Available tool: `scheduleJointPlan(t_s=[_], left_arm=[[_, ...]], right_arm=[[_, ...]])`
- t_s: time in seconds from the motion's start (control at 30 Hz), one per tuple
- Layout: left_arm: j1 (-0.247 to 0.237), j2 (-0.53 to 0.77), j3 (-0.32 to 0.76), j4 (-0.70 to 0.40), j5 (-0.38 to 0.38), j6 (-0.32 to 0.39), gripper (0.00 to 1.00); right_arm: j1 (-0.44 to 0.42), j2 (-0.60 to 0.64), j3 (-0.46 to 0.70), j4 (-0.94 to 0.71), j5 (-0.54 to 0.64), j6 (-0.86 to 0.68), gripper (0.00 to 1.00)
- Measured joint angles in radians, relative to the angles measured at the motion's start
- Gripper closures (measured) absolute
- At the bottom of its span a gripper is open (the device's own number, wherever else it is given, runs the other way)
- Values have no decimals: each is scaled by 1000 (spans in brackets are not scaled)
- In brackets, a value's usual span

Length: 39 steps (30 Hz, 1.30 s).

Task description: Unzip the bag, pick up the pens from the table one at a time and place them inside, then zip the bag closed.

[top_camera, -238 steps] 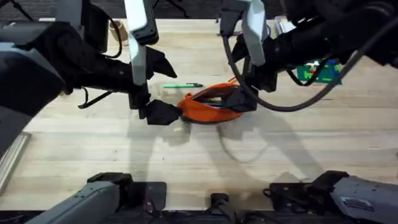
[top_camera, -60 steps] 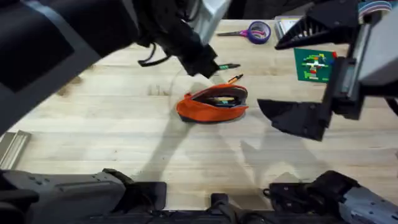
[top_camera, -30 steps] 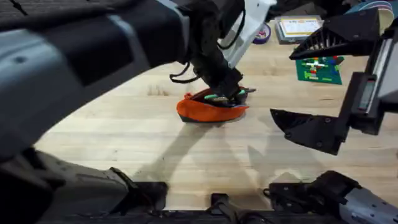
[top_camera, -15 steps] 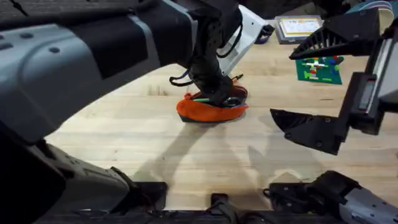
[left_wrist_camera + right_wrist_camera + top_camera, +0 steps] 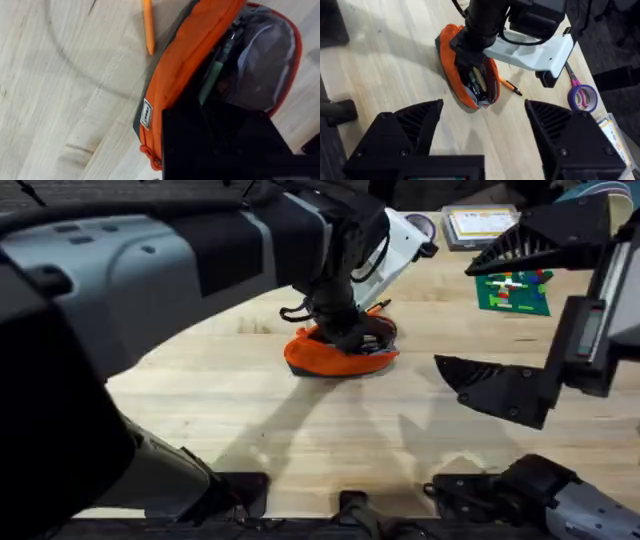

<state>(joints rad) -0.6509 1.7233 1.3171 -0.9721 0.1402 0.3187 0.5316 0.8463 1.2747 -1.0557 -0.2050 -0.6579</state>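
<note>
One orange fabric pouch (image 5: 335, 358) lies unzipped on the plank desk (image 5: 250, 420), one orange pen (image 5: 147, 25) just beside it. The left pincer (image 5: 470, 55) reaches into the pouch, a light green pen (image 5: 209, 82) at its tip (grip cannot be told). The right pincer (image 5: 482, 117) hovers wide and empty.

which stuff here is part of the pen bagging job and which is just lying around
Part of the job:
- orange bag, open
- green pen, inside the bag
- orange pen, on the table beside the bag
- left hand, at the bag's opening

Lying about:
- purple scissors
- green Lego baseplate with bricks
</note>
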Motion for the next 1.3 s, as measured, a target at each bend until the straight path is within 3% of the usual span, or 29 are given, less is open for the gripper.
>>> scheduleJointPlan(t_s=[0.07, 0.17, 0.23, 0.27, 0.3, 0.77, 1.07, 1.3], left_arm=[[-1, 0, -1, -1, -2, 3, 924], [-2, 0, -1, 2, -2, 8, 495], [-4, 0, -1, 7, -2, 11, 155], [-5, 0, -1, 8, -1, 9, 52], [-6, 0, -1, 8, -2, 11, 20], [1, -6, 28, -28, -2, 6, 9], [100, -139, 30, -31, 13, -12, 7], [167, -232, 39, -31, 13, -6, 7]], right_arm=[[0, 0, 0, 0, 0, 0, 3], [0, 0, 0, 0, 0, 0, 3], [0, 0, 0, 0, 0, 0, 3], [0, 0, 0, 0, 0, 0, 3], [0, 0, 0, 0, 0, 0, 3], [0, 0, 0, 0, 3, 7, 3], [-11, 0, 0, 1, 66, 74, 5], [-130, 49, 2, 19, 69, 78, 5]])
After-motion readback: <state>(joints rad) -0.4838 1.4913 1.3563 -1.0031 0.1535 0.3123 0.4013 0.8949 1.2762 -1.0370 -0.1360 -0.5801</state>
